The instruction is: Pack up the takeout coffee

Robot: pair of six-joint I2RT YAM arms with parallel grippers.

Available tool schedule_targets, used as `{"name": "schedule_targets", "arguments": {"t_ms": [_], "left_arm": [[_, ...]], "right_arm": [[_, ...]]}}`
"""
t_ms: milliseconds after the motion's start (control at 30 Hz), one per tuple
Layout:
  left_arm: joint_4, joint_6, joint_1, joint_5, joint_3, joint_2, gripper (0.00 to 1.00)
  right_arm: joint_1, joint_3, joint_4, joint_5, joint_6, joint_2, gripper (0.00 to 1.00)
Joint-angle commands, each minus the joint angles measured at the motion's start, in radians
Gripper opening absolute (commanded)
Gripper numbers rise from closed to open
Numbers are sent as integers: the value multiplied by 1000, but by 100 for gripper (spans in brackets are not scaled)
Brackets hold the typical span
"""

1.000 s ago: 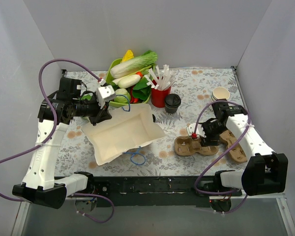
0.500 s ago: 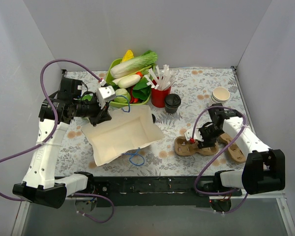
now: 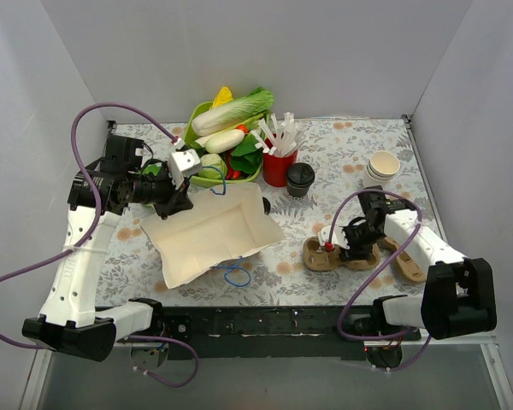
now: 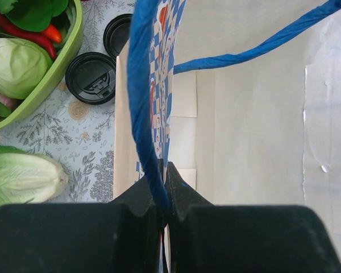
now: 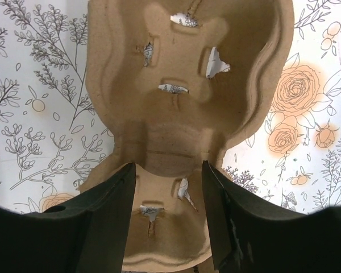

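The takeout coffee point(image 3: 300, 179), a small paper cup with a black lid, stands beside the red straw holder point(image 3: 279, 166), untouched by either gripper. A white paper bag point(image 3: 214, 235) lies open on its side at the centre. My left gripper point(image 3: 177, 201) is shut on the bag's blue handle point(image 4: 143, 102) and rim, and its wrist view looks into the bag's pale inside point(image 4: 256, 131). My right gripper point(image 3: 346, 243) is down over a brown cardboard cup carrier point(image 3: 323, 254). In the right wrist view its fingers point(image 5: 122, 210) straddle the carrier point(image 5: 182, 68) at its narrow waist.
A second brown carrier point(image 3: 408, 260) lies right of the first, partly under the right arm. Stacked white cups point(image 3: 383, 165) stand at the back right. A green bowl of vegetables point(image 3: 227, 141) sits behind the bag, with loose black lids point(image 4: 92, 77) beside it.
The right gripper has come down a little to the left and narrowed its jaws over the carrier's waist. The left arm and the bag have not moved.
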Motion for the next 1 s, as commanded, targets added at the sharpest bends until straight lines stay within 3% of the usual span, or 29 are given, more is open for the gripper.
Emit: {"name": "schedule_targets", "arguments": {"t_ms": [0, 333, 500, 967], "left_arm": [[-1, -6, -4, 7, 9, -11, 0], [-9, -8, -4, 1, -8, -23, 0], [-6, -8, -4, -2, -14, -27, 0], [1, -8, -4, -1, -29, -24, 0]], "right_arm": [[12, -19, 63, 6, 54, -19, 57], [23, 24, 52, -5, 112, 39, 54], [36, 67, 0, -49, 166, 43, 59], [79, 44, 60, -2, 273, 56, 55]]}}
